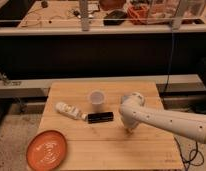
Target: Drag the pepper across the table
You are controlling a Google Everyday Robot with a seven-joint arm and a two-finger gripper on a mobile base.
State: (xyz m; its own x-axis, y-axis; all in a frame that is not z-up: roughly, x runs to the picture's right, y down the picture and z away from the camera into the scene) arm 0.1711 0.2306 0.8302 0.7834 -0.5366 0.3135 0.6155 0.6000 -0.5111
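Observation:
The light wooden-plank table (103, 150) fills the middle of the camera view. My white arm reaches in from the right edge, and its gripper (129, 129) points down at the tabletop right of centre, close to or touching the boards. No pepper shows anywhere; if it is on the table, it is hidden under the arm or gripper.
A white cup (96, 98) stands near the table's middle, with a black oblong object (100, 117) just in front of it. A white bottle (70, 110) lies to the left. A round orange plate (47, 148) sits at the front left corner. A cluttered workbench (71, 15) runs behind.

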